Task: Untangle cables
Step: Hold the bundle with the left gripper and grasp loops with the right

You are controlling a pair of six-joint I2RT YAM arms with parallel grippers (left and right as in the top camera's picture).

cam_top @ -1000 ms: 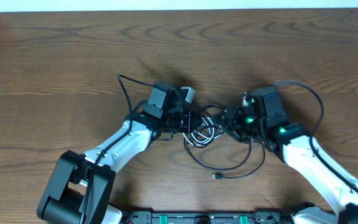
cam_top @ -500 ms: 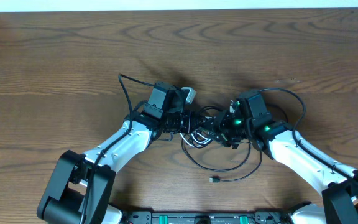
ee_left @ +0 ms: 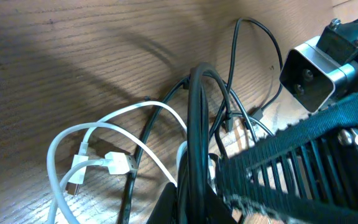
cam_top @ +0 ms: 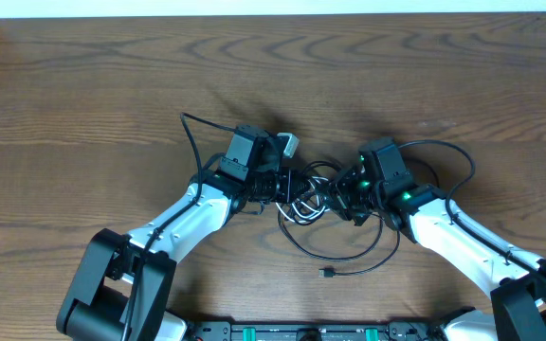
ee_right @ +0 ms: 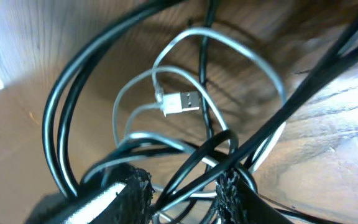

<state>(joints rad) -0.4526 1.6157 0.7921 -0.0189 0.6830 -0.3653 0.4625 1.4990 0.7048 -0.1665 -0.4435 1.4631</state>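
Two grippers meet over one knot of cables (cam_top: 311, 194) at the middle of the wooden table (cam_top: 83, 95): on the left, the left gripper (cam_top: 275, 187) has its jaws closed on black strands at the knot's left edge, with the white cable (ee_left: 86, 134) looping on the wood just beside it. On the right, the right gripper (cam_top: 346, 196) stands at the knot's right edge with jaws parted, black and white strands running through the gap between its fingers (ee_right: 126, 193), and a black loop trails nearward from the tangle to a small plug (cam_top: 329, 273) lying loose.
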